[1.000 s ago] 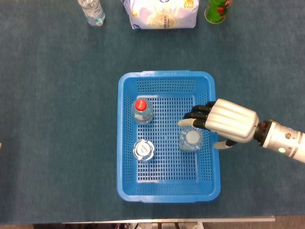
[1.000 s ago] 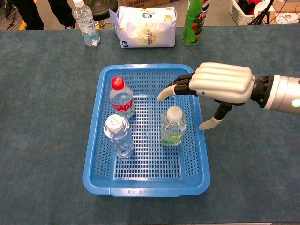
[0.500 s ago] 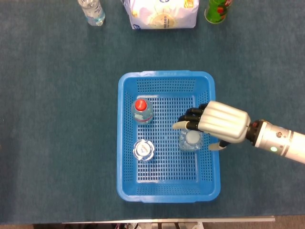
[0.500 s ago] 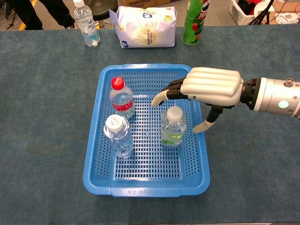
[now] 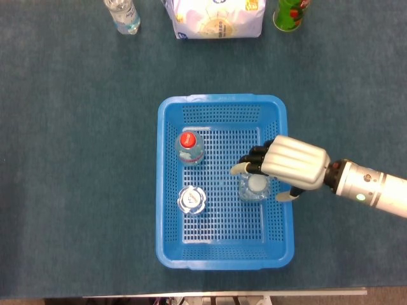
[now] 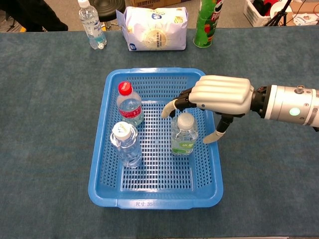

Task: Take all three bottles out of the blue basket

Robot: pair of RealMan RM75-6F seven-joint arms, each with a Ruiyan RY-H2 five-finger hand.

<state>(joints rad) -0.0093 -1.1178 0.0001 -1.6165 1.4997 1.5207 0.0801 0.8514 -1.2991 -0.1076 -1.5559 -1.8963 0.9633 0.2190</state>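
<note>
Three bottles stand upright in the blue basket (image 5: pixel 168 190) (image 6: pixel 102 164). A red-capped bottle (image 5: pixel 189 147) (image 6: pixel 129 105) is at the back left, a clear bottle (image 5: pixel 192 200) (image 6: pixel 125 144) at the front left, and a white-capped bottle with a green label (image 5: pixel 254 186) (image 6: pixel 184 135) on the right. My right hand (image 5: pixel 289 163) (image 6: pixel 217 97) hovers open just above and behind the white-capped bottle, fingers reaching left past its cap, thumb down on its right side. Nothing is held. My left hand is out of view.
Along the table's far edge stand a water bottle (image 5: pixel 122 14) (image 6: pixel 90 25), a white bag (image 5: pixel 215 18) (image 6: pixel 154 28) and a green canister (image 5: pixel 291 13) (image 6: pixel 207 22). Dark carpet-like table surface surrounds the basket.
My right hand has moved left and down over the basket, closing in on the white-capped bottle. The bottles have not moved.
</note>
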